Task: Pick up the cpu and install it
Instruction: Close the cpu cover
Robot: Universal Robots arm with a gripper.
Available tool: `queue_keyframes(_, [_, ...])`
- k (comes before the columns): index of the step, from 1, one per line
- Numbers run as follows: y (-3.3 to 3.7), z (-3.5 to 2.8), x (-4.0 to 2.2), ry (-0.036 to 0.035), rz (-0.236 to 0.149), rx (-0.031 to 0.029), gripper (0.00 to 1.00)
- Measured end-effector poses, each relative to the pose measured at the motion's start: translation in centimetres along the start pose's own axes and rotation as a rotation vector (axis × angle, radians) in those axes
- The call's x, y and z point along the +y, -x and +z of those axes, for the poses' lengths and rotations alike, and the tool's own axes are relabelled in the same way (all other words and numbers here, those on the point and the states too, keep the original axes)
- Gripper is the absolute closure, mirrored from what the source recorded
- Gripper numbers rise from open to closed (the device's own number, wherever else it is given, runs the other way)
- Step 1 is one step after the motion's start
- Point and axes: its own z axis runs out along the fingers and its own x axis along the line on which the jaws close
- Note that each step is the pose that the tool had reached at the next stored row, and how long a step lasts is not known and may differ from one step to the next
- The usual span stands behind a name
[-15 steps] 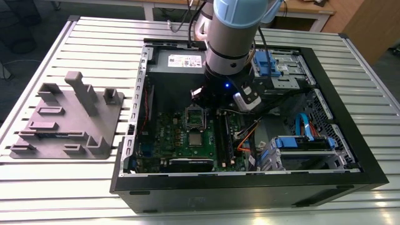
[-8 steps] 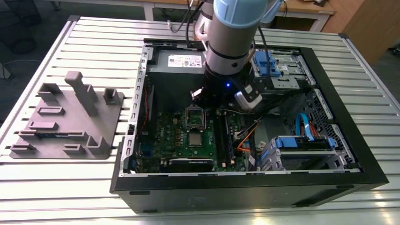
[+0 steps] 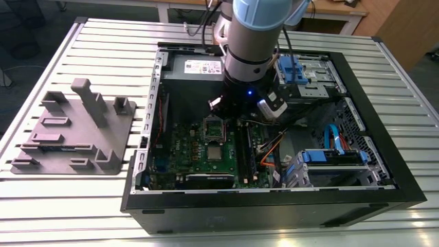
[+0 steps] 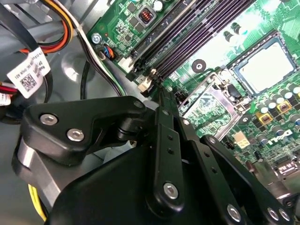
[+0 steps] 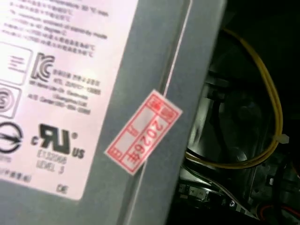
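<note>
Cpu (image 4: 262, 69) lies flat in its socket on the motherboard (image 4: 281, 18), so placement looks done; the hinged socket frame (image 4: 206, 107) beside it stands open, unlatched; gripper (image 4: 157, 88) hovers near that frame, fingers drawn together, holding nothing.

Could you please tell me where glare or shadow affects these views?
Second wrist view: glare whitens the cpu and the motherboard beside it; first wrist view: light washes out the label, and it is dark around the yellow cable; exterior view: the case is shadowed under the arm.
</note>
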Motion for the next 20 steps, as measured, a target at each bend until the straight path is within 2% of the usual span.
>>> queue_keyframes(6, [-0.44,-0.02,-0.04,-0.0021,-0.018,-0.0059,0.89])
queue_keyframes(10, [-0.49,-0.23,-0.19,-0.0013,-0.026,-0.0065,0.89])
queue_keyframes(13, [-0.52,-0.52,-0.28,0.001,-0.029,-0.0069,0.89])
queue_keyframes(20, [-0.59,-1.45,-0.48,0.0112,-0.037,-0.0096,0.89])
